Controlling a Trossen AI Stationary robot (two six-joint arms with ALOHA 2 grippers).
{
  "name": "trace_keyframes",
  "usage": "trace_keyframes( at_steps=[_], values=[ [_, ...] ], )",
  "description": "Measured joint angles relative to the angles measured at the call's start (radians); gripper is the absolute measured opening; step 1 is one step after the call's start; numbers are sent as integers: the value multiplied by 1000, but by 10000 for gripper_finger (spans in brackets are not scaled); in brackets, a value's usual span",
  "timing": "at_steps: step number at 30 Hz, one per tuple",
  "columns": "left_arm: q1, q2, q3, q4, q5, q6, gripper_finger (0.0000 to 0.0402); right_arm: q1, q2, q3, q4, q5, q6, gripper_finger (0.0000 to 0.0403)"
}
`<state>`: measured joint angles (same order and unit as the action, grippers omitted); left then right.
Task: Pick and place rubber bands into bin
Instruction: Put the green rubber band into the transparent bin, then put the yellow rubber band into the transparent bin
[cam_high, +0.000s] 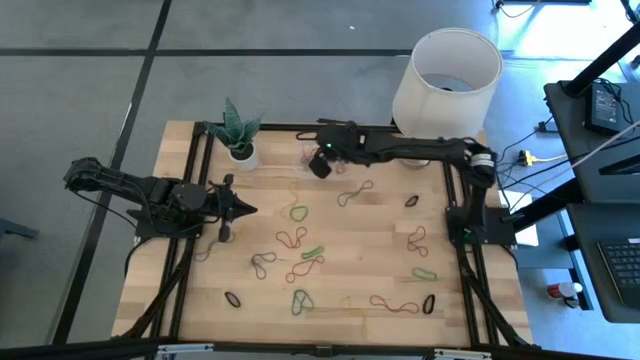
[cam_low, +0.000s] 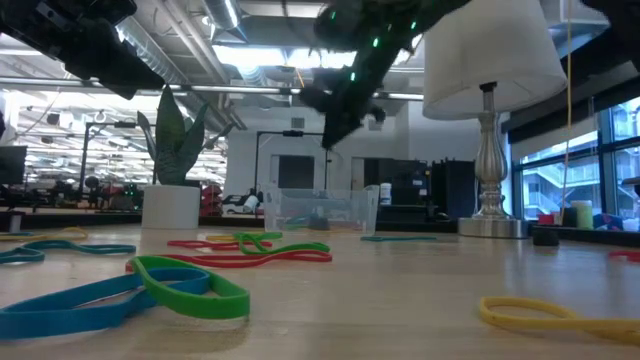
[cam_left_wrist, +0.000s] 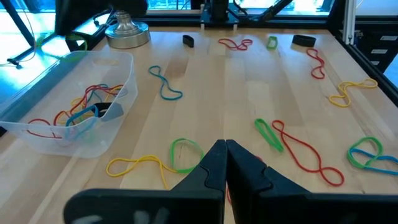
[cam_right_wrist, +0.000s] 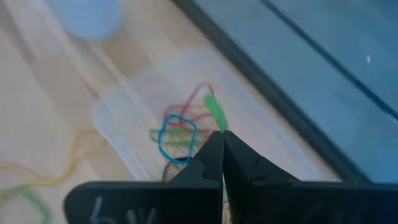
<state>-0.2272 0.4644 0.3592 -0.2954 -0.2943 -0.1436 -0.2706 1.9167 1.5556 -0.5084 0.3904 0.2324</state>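
Several rubber bands, green, red, yellow, blue and black, lie loose on the wooden table (cam_high: 350, 260). One is a green band (cam_low: 190, 285) at the near edge. The clear bin (cam_high: 308, 152) stands at the far edge and holds red, blue and green bands (cam_left_wrist: 81, 112). My right gripper (cam_right_wrist: 222, 140) hangs above the bin (cam_low: 320, 210), shut on a green rubber band (cam_right_wrist: 214, 112). My left gripper (cam_left_wrist: 225, 149) waits shut over the table's left side (cam_high: 235, 208), holding nothing. My right gripper pinches the green rubber band between its two fingertips. A short end of the band (cam_right_wrist: 216, 118) sticks out past the tips. The fingers slant down from the table's right side. The band is lifted clear, above the bin's inside (cam_right_wrist: 180, 134).
A white plant pot (cam_high: 240, 150) stands left of the bin. A lamp with a white shade (cam_high: 445, 70) and a metal base (cam_left_wrist: 127, 31) stands at the far right. Black frame rails (cam_high: 460, 230) run along the table's sides.
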Motion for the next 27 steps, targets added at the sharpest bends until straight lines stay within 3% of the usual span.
trace_keyframes(
  at_steps=[5, 18, 23, 27],
  values=[
    [0, 0, 0, 0, 0, 0, 1, -28, 62, -1, -16, -2, 54, 30],
    [0, 0, 0, 0, 0, 0, 1, -34, 64, -1, -64, -1, 81, 123],
    [0, 0, 0, 0, 0, 0, 1, -34, 64, 25, -150, -46, 110, 130],
    [0, 0, 0, 10, 0, -1, 1, -16, 53, 85, -234, -109, 98, 110]
  ],
)
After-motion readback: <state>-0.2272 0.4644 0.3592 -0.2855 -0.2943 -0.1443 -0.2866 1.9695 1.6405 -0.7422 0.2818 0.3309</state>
